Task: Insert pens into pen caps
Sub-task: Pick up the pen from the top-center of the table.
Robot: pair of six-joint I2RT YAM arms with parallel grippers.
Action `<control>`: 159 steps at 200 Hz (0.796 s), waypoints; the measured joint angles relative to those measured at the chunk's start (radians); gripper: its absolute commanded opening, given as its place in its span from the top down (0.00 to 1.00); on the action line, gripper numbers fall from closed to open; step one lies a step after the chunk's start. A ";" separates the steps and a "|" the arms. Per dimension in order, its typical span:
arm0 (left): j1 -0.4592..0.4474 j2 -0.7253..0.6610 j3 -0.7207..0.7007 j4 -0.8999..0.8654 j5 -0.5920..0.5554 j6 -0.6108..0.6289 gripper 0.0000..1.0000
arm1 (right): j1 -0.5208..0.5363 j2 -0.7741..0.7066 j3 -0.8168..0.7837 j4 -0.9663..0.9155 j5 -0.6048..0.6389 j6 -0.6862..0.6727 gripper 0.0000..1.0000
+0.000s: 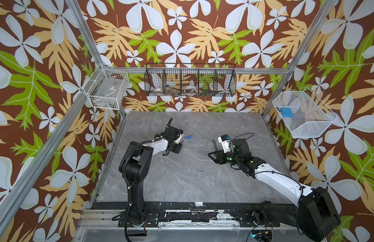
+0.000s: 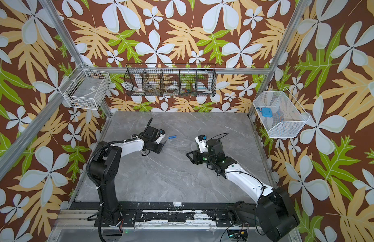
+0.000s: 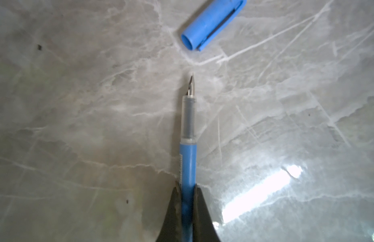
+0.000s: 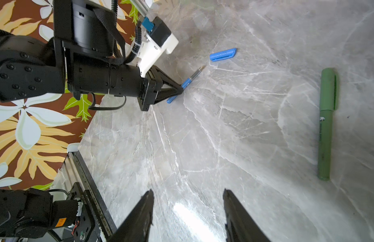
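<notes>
My left gripper (image 3: pixel 188 185) is shut on the barrel of a blue pen (image 3: pixel 188 159), low over the marble table. The pen's bare dark tip points toward a blue pen cap (image 3: pixel 212 23), which lies a short way ahead with its open end facing the pen. Both top views show that blue cap (image 1: pixel 188 137) (image 2: pixel 172 137) just right of the left gripper. The right wrist view shows the held blue pen (image 4: pixel 189 81), the blue cap (image 4: pixel 222 55) and a green pen (image 4: pixel 326 125) lying with its green cap on. My right gripper (image 4: pixel 188 192) is open and holds nothing, near the green pen (image 1: pixel 214 143).
A black wire basket (image 1: pixel 190 82) hangs on the back wall. A white wire basket (image 1: pixel 106 89) hangs at the left and another (image 1: pixel 303 114) at the right. A metal rail (image 1: pixel 182 218) runs along the table's front edge, where both arm bases stand.
</notes>
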 measured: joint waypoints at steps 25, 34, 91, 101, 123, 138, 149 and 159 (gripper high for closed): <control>-0.001 -0.056 -0.043 -0.025 0.066 -0.008 0.99 | 0.002 0.038 0.027 0.006 0.001 0.042 0.46; -0.001 -0.084 -0.060 -0.021 0.098 -0.021 1.00 | 0.006 0.054 0.028 0.022 0.002 0.062 0.46; -0.046 -0.267 -0.227 0.148 0.363 -0.144 0.98 | 0.053 0.188 0.032 0.185 -0.022 0.195 0.46; -0.066 -0.280 -0.235 0.172 0.390 -0.164 0.99 | 0.059 0.204 0.032 0.222 -0.035 0.222 0.46; -0.108 -0.302 -0.249 0.224 0.437 -0.196 0.99 | 0.075 0.227 0.034 0.286 -0.047 0.259 0.46; -0.122 -0.320 -0.263 0.254 0.467 -0.221 0.99 | 0.080 0.243 0.034 0.316 -0.060 0.281 0.46; -0.122 -0.332 -0.271 0.275 0.480 -0.241 0.99 | 0.079 0.251 0.033 0.332 -0.059 0.286 0.46; -0.124 -0.341 -0.275 0.290 0.494 -0.254 0.99 | 0.078 0.254 0.029 0.348 -0.058 0.308 0.46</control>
